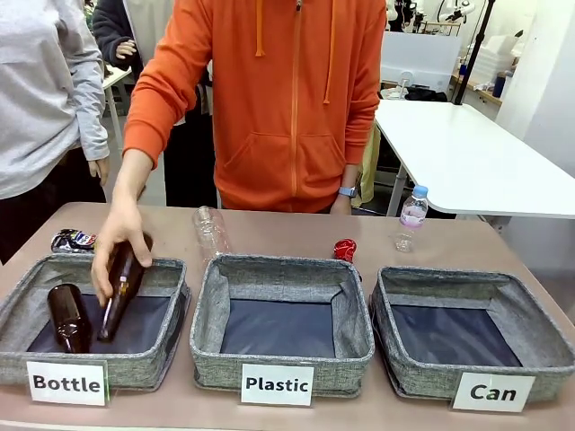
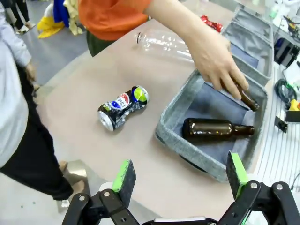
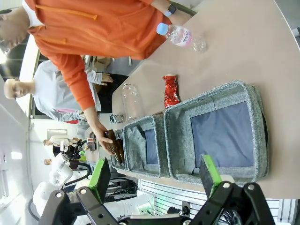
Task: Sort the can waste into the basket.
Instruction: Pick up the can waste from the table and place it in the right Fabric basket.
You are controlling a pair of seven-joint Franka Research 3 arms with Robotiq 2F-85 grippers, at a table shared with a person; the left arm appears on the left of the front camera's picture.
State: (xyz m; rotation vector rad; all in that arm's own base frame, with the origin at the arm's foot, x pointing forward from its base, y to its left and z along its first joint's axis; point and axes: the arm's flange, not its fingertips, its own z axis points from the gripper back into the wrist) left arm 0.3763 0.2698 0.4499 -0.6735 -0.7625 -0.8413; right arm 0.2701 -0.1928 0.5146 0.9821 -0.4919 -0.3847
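Left gripper (image 2: 180, 173) and right gripper (image 3: 154, 171): jaws spread wide, holding nothing. The dark printed can (image 2: 123, 107) lies on the tabletop (image 2: 154, 79) ahead of the left jaws, just beside the Bottle basket (image 2: 176, 112), its long axis diagonal to the opening; the left arm is nearer. The red can (image 3: 170, 90) lies just beyond the Can basket's (image 3: 243, 89) far corner; here the right arm is nearer. Cans: thin crushed metal, glossy and dented; basket: soft woven fabric.

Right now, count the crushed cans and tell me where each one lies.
2. The dark printed can lies on the table behind the Bottle basket's far left corner; the red can lies behind the Plastic basket's far right corner. More could hide behind the basket walls.
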